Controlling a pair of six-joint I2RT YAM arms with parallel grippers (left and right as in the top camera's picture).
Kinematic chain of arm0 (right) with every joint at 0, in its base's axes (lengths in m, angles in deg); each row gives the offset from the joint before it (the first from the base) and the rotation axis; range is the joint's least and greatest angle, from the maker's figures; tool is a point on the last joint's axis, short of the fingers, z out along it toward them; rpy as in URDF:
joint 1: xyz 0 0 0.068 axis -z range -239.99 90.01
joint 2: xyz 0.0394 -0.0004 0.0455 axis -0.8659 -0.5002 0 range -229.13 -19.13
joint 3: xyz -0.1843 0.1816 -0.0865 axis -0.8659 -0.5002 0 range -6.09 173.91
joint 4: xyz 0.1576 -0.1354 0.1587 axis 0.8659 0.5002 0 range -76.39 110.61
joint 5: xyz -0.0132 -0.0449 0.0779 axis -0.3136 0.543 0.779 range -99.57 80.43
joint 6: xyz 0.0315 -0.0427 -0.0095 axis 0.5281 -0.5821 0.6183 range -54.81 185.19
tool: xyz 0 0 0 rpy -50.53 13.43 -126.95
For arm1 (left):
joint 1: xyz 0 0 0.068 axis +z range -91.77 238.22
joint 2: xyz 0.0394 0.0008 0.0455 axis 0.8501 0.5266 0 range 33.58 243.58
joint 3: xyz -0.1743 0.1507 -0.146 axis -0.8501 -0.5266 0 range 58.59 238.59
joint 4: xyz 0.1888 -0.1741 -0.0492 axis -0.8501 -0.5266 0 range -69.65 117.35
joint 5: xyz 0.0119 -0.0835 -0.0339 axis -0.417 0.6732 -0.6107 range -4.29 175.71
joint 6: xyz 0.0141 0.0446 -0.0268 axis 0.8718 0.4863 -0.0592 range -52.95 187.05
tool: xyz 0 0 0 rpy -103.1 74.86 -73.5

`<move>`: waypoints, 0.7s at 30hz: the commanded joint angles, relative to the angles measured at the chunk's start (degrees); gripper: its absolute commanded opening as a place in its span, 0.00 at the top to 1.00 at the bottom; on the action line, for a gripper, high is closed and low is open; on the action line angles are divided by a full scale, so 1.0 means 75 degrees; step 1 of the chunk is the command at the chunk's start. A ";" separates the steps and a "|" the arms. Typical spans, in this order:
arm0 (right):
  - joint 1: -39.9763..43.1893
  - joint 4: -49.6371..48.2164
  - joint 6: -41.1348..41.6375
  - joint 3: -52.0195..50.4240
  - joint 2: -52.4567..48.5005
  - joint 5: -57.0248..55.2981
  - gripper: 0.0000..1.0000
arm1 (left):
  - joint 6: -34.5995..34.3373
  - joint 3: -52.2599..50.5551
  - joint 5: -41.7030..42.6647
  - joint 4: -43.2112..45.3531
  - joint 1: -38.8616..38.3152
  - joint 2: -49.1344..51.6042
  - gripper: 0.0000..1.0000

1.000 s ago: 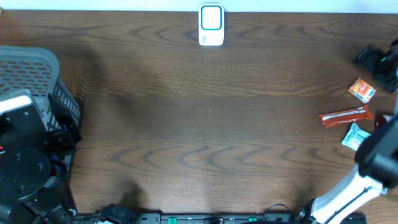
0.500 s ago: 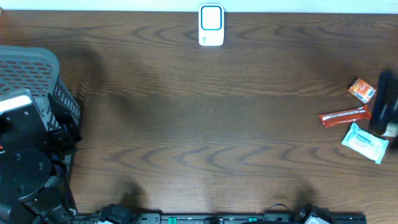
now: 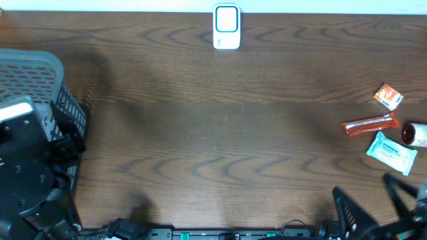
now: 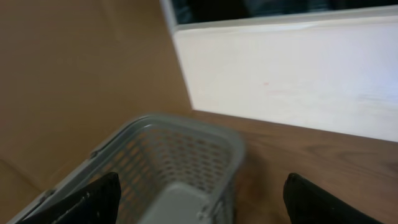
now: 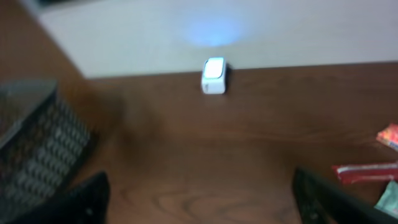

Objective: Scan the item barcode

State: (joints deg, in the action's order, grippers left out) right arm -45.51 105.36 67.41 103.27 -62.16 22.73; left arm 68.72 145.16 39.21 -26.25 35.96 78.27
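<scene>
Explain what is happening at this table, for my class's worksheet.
Nothing is being handled. The left gripper is open above the grey basket; the right gripper is open and empty at the table's near right corner. An orange packet, a red stick pack and a wipes pack lie on the right side, none held. The white scanner sits at the far edge.
</scene>
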 commanded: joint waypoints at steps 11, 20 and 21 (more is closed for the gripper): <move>-0.1504 -0.0289 -0.1317 -0.0726 0.2678 -0.1848 0.01 | -0.0006 -0.1338 -0.0067 -0.0026 0.1647 -0.2687 0.16; -0.1577 -0.1110 -0.0787 -0.2422 0.4893 -0.3072 0.01 | -0.0009 -0.1338 -0.0067 -0.0026 0.1912 -0.2897 0.16; -0.1603 -0.1099 -0.0784 -0.2553 0.4969 -0.3072 0.01 | -0.0009 -0.1338 -0.0067 -0.0026 0.1915 -0.2897 0.16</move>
State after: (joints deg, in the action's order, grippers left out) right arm -56.63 97.31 60.04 87.71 -25.90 3.14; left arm 68.72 135.52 39.04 -26.45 49.91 56.72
